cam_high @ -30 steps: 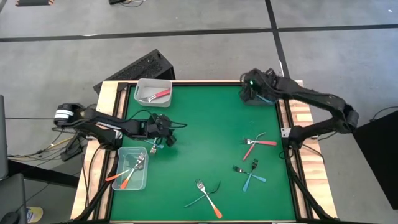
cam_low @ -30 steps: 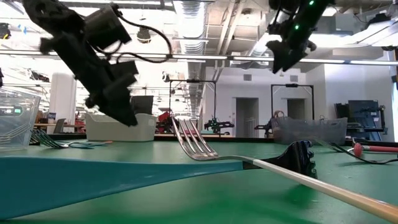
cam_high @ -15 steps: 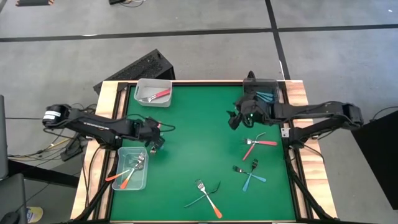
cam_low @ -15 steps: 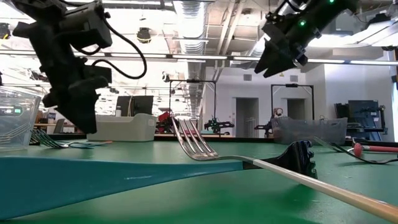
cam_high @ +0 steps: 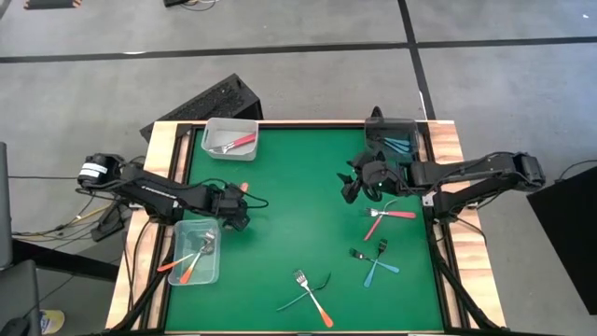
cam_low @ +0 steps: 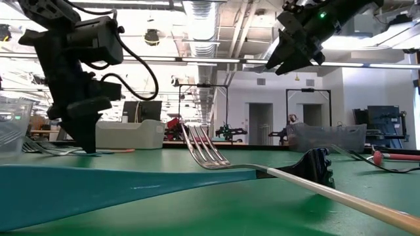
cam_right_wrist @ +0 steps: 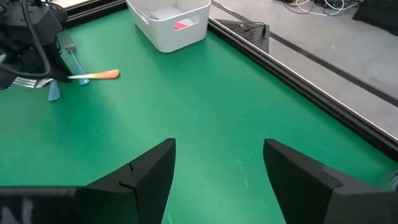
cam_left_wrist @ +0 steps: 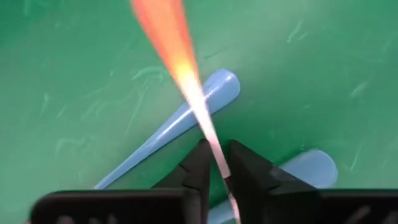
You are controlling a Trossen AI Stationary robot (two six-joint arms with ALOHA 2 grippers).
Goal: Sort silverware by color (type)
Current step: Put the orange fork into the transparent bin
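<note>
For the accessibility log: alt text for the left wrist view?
The left gripper pinches the thin neck of an orange-handled utensil, whose handle stretches away from the camera. Two light blue handles lie beneath it on the green table.

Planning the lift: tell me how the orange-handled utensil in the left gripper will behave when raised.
Probably light: its orange handle is thin. The left gripper pinches only the narrow neck, so it may pivot or slip. It likely stays stiff; it looks straight in the right wrist view.

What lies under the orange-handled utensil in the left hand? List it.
Under the orange-handled utensil, pinched in the left hand, lie two blue handles on the green mat. One of their heads is visible beside the hand.
</note>
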